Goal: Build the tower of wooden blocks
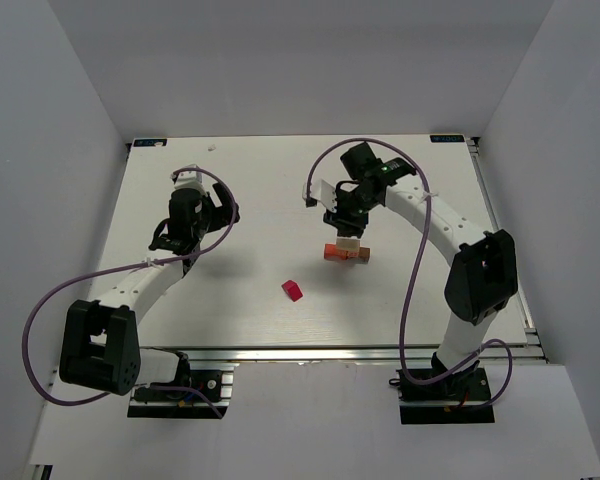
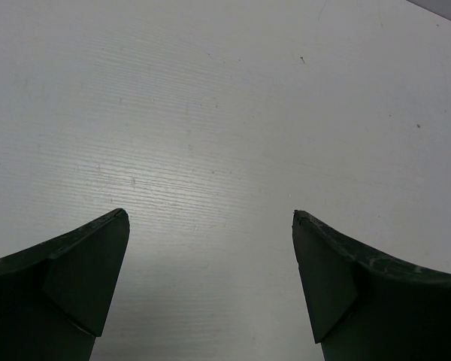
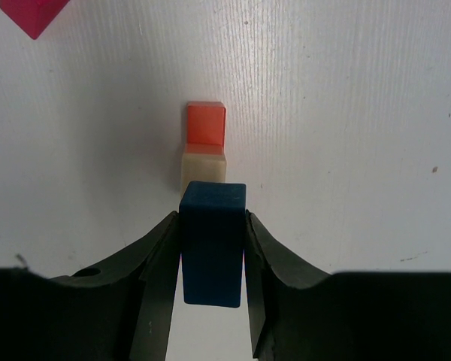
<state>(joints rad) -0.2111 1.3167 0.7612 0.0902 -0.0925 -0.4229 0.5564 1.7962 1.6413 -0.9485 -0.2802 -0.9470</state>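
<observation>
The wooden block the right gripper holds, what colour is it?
It's a dark blue wooden block, clearest in the right wrist view.

Four wooden blocks in right wrist view: one blue block (image 3: 213, 241), one cream block (image 3: 203, 167), one orange-red block (image 3: 205, 124), one magenta-red block (image 3: 34, 13), upper left of frame. Two robot arms: left arm (image 1: 145, 285), right arm (image 1: 435, 220).

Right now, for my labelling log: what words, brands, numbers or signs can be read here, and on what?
No text can be read.
The far-left corner label and far-right corner label on the table: too small to read.
The blue block, held in the right gripper: no marking shows.
</observation>
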